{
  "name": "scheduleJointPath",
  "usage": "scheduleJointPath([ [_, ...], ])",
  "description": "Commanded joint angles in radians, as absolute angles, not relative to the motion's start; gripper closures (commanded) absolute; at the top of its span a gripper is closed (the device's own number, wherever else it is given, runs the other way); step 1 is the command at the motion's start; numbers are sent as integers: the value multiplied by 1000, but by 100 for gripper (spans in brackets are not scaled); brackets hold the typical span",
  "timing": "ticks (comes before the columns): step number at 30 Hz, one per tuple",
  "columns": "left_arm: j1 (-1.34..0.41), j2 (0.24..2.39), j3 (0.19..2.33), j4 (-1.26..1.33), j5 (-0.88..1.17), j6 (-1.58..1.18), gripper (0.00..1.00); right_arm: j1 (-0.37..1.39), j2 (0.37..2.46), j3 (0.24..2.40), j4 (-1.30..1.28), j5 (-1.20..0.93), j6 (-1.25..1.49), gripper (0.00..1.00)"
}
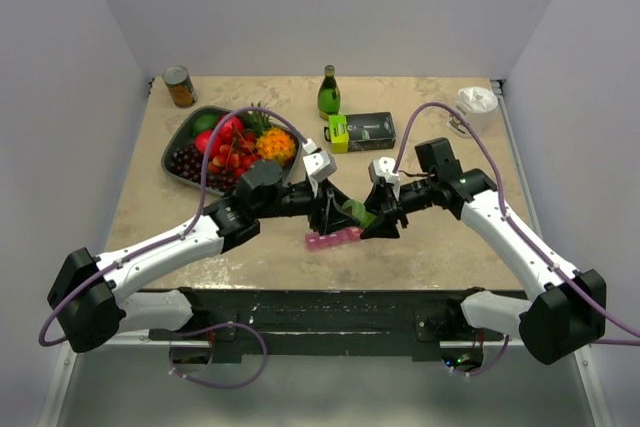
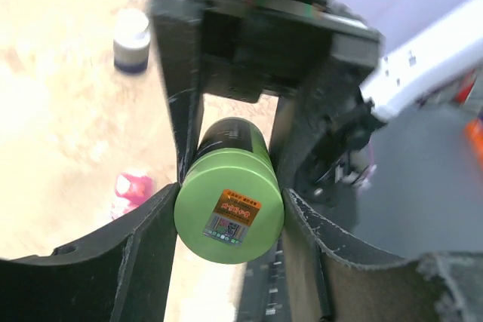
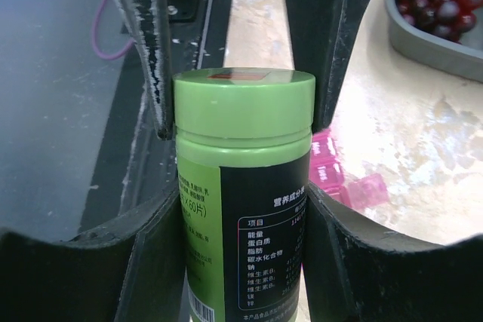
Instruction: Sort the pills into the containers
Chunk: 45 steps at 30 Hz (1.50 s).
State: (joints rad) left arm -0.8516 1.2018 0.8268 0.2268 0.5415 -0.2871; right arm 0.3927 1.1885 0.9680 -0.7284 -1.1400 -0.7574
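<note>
A small green pill bottle [image 1: 357, 213] with a black label hangs between my two grippers, above the table's near middle. My left gripper [image 1: 335, 212] is shut on its green cap [image 2: 229, 216], which carries an orange sticker. My right gripper [image 1: 378, 217] is shut on the bottle's body [image 3: 249, 254], with the cap [image 3: 244, 107] pointing away from it. The pink translucent pill organiser [image 1: 333, 238] lies on the table just below the bottle. It also shows in the left wrist view [image 2: 132, 186] and the right wrist view [image 3: 339, 175]. No loose pills show.
A grey tray of fruit [image 1: 185, 162] stands at the back left, with a tin can [image 1: 180, 86] behind it. A green glass bottle [image 1: 329, 94] and a black-and-green box [image 1: 362, 132] stand at the back middle. A dark bottle with a white cap [image 2: 131, 39] stands on the table.
</note>
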Motion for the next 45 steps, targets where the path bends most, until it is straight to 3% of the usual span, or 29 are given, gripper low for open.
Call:
scheduleJointPath([
  [1,-847,1222,922,117,410,-678,100,394,1164,966,-641,-1080,-755,100],
  [7,-845,1235,1006,-36,326,-765,100,394,1141,956,-614,-1049,-727,100],
  [16,-844,1307,1114,-213,299,-1153,100,394,1126,933,-540,-985,-660,100],
  [18,-845,1287,1106,-137,319,-1169,79,394,1127,930,-535,-988,-657,100],
  [19,-844,1279,1108,-129,318,-1160,55,394,1127,930,-535,-988,-657,100],
  [22,-839,1255,1117,-137,307,-1086,14,393,1127,930,-534,-996,-655,100],
  [25,-812,1236,1101,-137,359,-1003,2,391,1129,931,-535,-1005,-655,100],
  [30,-775,1171,1055,-127,437,-740,1,390,1124,933,-551,-1029,-669,100],
  [36,-773,1073,939,-175,627,-102,1,388,1131,939,-606,-1095,-747,100],
  [41,-828,970,729,111,621,296,1,387,1140,943,-686,-1146,-854,100],
  [45,-828,1040,748,215,676,411,1,388,1143,940,-710,-1163,-888,100],
])
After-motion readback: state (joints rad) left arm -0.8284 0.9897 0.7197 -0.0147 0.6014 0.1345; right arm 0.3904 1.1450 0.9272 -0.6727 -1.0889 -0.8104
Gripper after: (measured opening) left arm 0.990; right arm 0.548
